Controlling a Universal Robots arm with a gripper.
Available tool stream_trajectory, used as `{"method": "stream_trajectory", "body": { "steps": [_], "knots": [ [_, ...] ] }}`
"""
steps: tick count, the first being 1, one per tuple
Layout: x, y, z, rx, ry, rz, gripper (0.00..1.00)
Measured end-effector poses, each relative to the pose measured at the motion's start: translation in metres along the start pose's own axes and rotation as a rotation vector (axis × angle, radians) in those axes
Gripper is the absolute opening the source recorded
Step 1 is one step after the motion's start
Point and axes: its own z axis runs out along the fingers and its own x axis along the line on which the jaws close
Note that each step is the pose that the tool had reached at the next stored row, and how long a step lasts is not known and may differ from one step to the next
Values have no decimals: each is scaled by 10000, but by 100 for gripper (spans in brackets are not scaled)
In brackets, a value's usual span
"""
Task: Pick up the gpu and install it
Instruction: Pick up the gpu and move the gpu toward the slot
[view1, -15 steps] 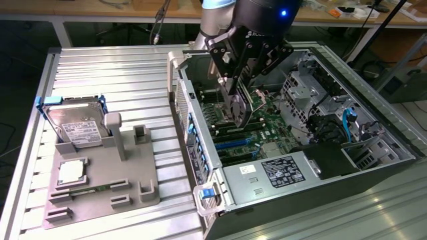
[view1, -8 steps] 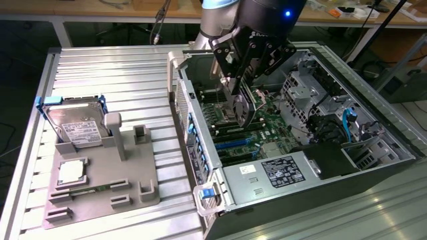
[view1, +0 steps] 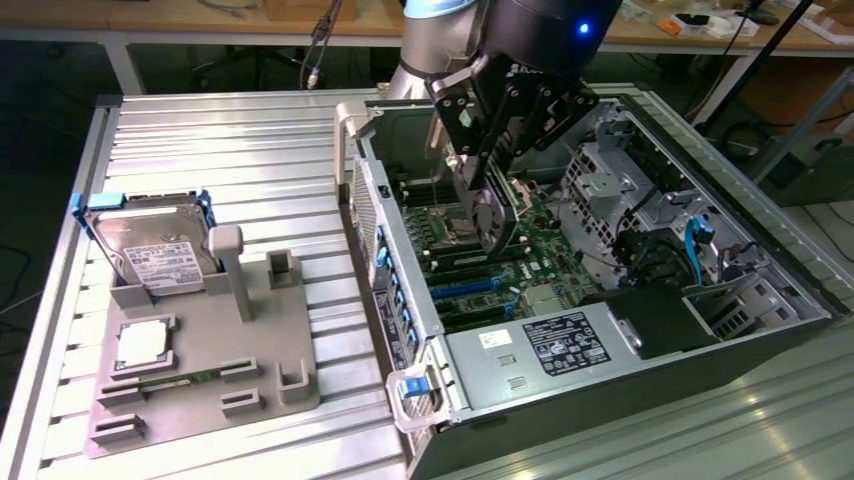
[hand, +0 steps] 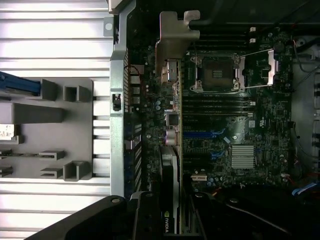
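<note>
A ribbed metal table carries an open computer case on the exterior view's right and a grey parts holder on its left. The robot arm reaches down from above towards the case. The motherboard lies flat on the case floor, with a labelled power supply at the near end.

The gripper hangs above the case, over the board, its jaws clamped on the upper edge of the gpu. The card stands edge-on, dark and thin, well apart from the holder. Whether its lower edge touches the board cannot be told.

In the wrist view the gpu runs as a narrow strip along the motherboard, just inside the case wall. Its silvery end bracket is beside the empty processor socket, and a small finned heatsink sits further along the board.

On the holder, a hard drive with a white label leans in its slot, and a processor lies flat just in front of it.
</note>
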Motion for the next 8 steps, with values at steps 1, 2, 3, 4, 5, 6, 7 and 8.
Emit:
{"method": "stream_trajectory", "body": {
  "steps": [1, 2, 3, 4, 5, 6, 7, 8],
  "knots": [
    [-5, 0, 0, 1, 0, -2, 27],
    [-16, 0, 1, 0, 0, -7, 27],
    [-24, 0, 2, 1, 0, -11, 27],
    [-30, 0, 3, 1, 0, -14, 27],
    [-35, 0, 3, 1, 1, -17, 27],
    [-40, 0, 3, 1, 1, -20, 27],
    [-46, 0, 4, 2, 1, -22, 27],
    [-52, 0, 4, 2, 1, -25, 27]
  ]
}}
